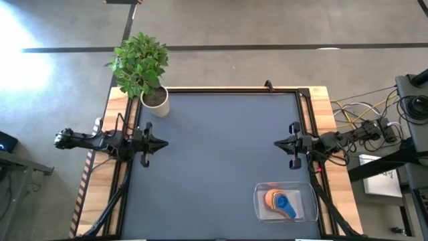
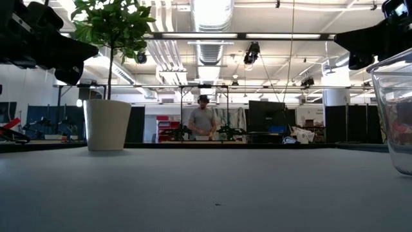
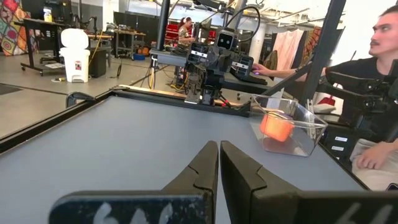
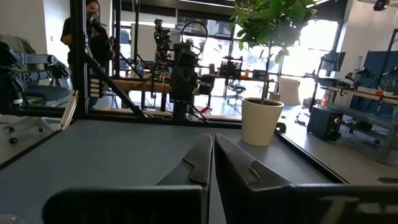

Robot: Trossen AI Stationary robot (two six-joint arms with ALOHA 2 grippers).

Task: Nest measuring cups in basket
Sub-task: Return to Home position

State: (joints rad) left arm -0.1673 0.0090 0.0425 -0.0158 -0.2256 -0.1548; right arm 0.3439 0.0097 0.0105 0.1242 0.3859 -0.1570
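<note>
The clear basket (image 1: 285,203) stands at the table's near right, resting flat on the dark mat. Inside it lie the measuring cups (image 1: 281,201), stacked one in another: orange below, a blue one (image 1: 285,203) on top, its handle pointing to the near right. The left wrist view shows the basket (image 3: 292,127) with an orange cup (image 3: 276,126) behind its wall. My left gripper (image 1: 164,142) hovers shut at the table's left edge, pointing level toward the right. My right gripper (image 1: 277,142) hovers shut at the right edge, pointing left. Only the left one is far from the basket.
A white pot with a green plant (image 1: 154,100) stands at the table's far left corner. A raised frame (image 1: 231,90) runs along the table's far edge. People stand and sit in the room beyond the table (image 3: 388,87). The mat between the arms lies bare.
</note>
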